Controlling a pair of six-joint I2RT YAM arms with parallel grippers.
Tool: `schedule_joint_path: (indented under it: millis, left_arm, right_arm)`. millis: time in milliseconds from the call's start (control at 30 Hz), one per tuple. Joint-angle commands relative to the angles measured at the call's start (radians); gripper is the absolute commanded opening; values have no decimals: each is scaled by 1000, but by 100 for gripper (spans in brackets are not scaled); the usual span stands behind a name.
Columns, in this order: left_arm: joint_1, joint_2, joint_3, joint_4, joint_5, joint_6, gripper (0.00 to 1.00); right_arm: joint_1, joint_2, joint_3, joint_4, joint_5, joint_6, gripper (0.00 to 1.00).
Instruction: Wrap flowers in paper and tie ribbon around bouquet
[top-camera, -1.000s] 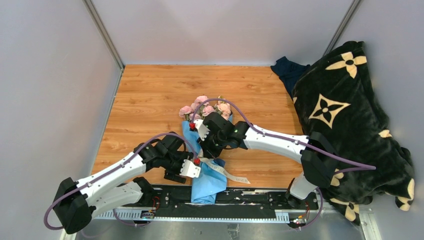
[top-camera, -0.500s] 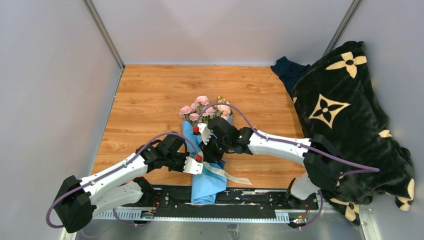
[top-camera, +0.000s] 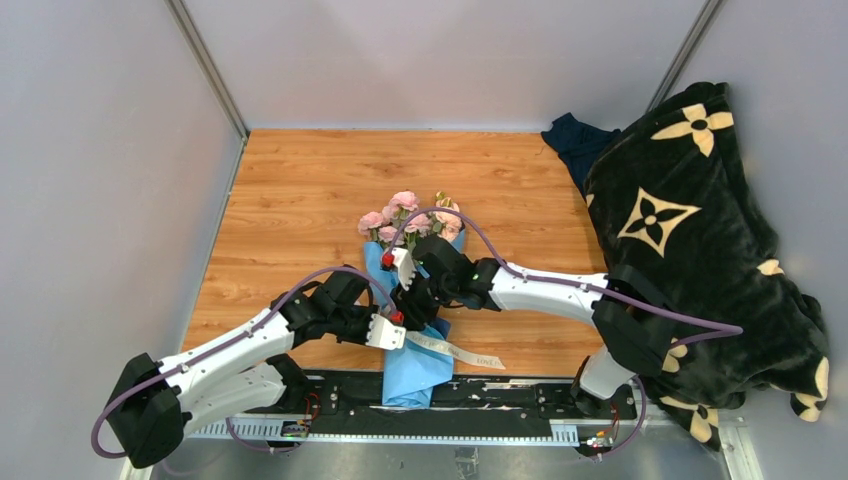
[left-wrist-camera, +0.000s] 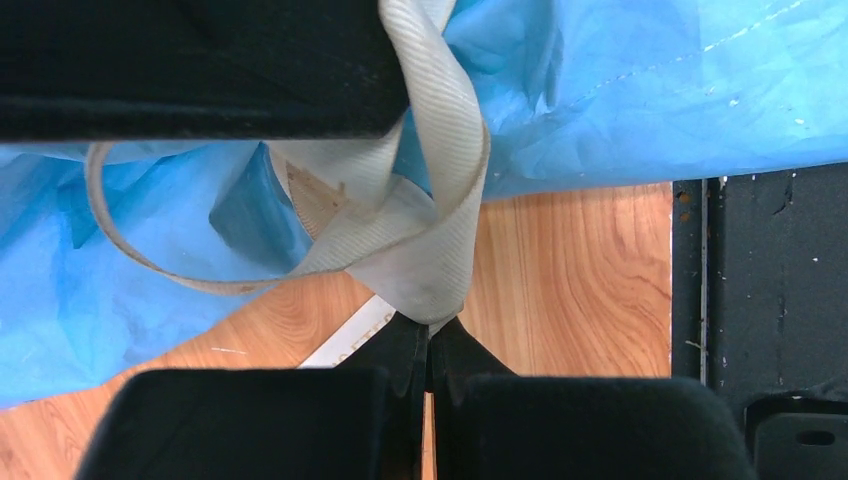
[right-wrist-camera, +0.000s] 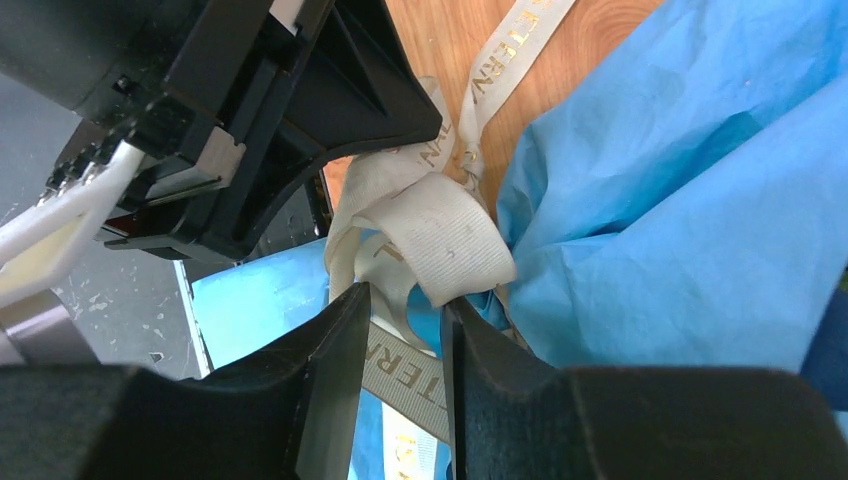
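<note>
While tight on ribbon (left-wrist-camera: 442, 225), left gripper (left-wrist-camera: 430, 335); right gripper (right-wrist-camera: 402, 302) ajar

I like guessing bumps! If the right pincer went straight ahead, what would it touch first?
Probably the ribbon: its cream loop sits just ahead of the right pincer, beside the blue paper.

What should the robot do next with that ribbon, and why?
Probably close the right end effector on the ribbon loop, to take it from the left: the left one is shut on a loop that looks slack, and the right end effector stands open.
</note>
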Motion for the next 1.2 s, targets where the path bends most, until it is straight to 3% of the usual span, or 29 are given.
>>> schedule_joint_path:
  millis: [0,67,200,233,567,833,1000,1167]
  left_arm:
    - [5,-18,-13,11,-21,2,0]
    - [5,-19,-14,10,-23,4,0]
    - [4,-22,-12,-4,-31,11,0]
    - [5,-25,-10,-13,-39,23,0]
    - [5,-19,-1,-15,-155,119,0]
    - [21,-18,-16,-34,-223,181,0]
    - [89,-10,-44,22,-258,231,0]
    - [174,44,-79,105,-267,302,0]
  right_arm:
    - [10,28,25,30,-36,12,38]
    - [11,40,27,32,-38,18,31]
    - [11,28,26,33,-32,20,1]
    - [11,15,22,31,-25,20,0]
    - [-22,-258,-81,-52,132,36,0]
    - [-191,-403,-227,-151,258,106,0]
    - [-358,-537,-396,-173,233,202,0]
    - [-420,-599,-531,-162,211,251,0]
